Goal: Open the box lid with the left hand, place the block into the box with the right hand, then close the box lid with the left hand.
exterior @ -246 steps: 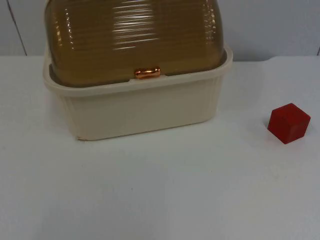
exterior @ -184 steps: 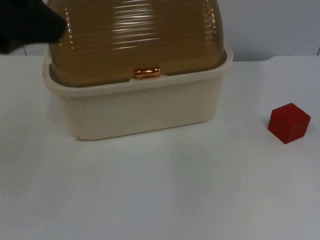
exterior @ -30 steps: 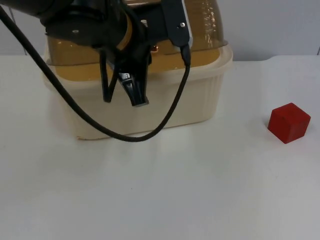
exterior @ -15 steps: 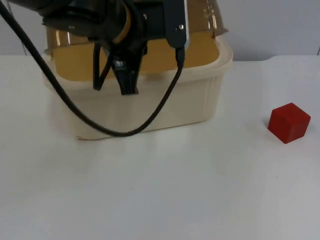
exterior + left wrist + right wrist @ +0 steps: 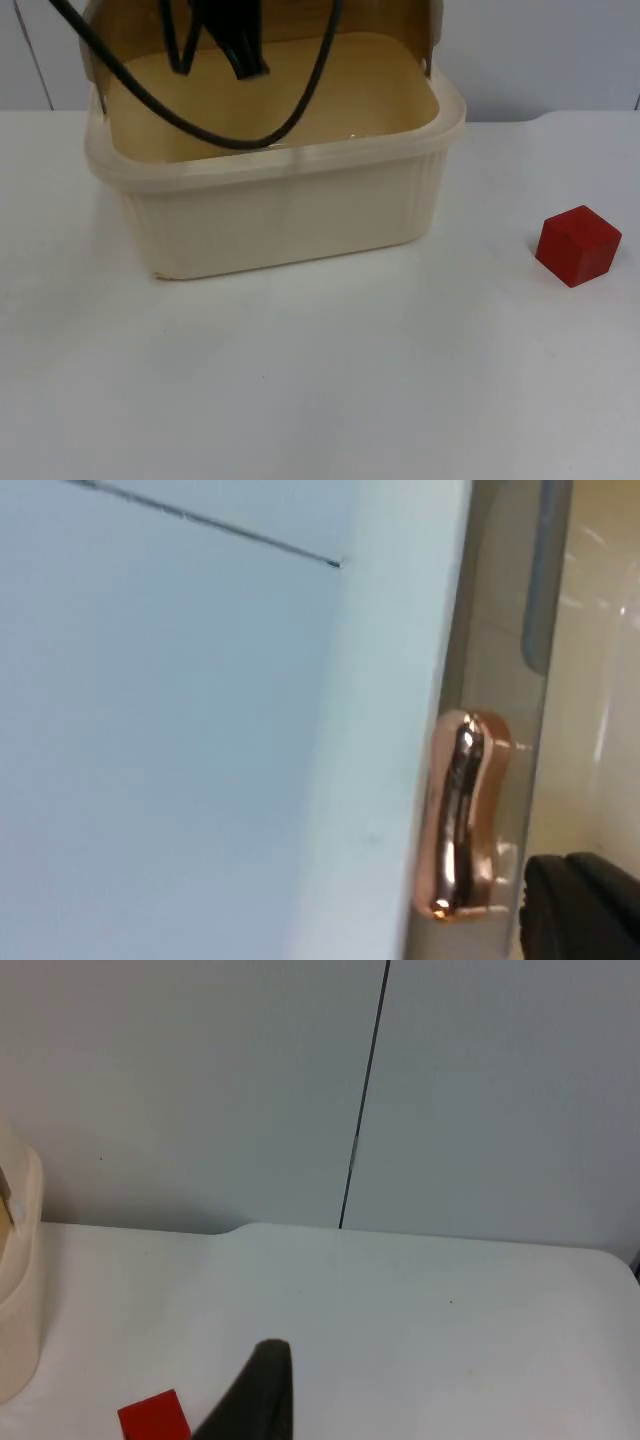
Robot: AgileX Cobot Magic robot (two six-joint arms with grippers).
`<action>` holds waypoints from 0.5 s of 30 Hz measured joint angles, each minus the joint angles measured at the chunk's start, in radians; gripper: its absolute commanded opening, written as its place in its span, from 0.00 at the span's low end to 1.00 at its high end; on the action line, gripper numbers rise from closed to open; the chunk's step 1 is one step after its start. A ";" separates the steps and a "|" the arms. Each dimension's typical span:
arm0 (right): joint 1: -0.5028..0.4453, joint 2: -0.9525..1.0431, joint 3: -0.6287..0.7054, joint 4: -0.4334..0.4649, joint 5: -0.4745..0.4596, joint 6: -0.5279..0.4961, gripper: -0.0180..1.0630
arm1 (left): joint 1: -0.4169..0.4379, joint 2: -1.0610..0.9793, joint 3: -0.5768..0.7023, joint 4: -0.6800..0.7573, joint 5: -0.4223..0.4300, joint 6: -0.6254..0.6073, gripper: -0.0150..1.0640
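White table (image 5: 320,380) meets a grey wall. Left gripper (image 5: 215,50) keeps its fingers closed above the open, ribbed cream box (image 5: 280,215), beside the lid's glossy copper handle (image 5: 462,815). Right gripper (image 5: 255,1400), state unclear, hovers near the red cube block (image 5: 577,245).

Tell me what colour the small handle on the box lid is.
Shiny copper-orange, on the small curved metal handle; the left wrist view shows it best.

One cream box (image 5: 280,220), upper left of the top view, with one amber lid (image 5: 432,30) swung up at its back and one copper handle (image 5: 462,815) on that lid (seen close from the left wrist). One red block (image 5: 577,245) at the right edge. One white table (image 5: 350,380). One grey partition wall (image 5: 200,1080).
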 measured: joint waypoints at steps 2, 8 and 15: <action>0.000 0.000 0.000 0.000 -0.002 0.000 0.99 | -0.006 0.000 -0.001 -0.035 0.010 -0.002 0.01; 0.000 0.000 0.000 0.000 -0.003 0.000 0.99 | -0.076 -0.036 -0.001 -0.346 0.101 -0.002 0.01; 0.000 0.000 0.000 0.000 -0.003 0.004 0.99 | -0.116 -0.108 0.009 -1.085 0.112 0.040 0.01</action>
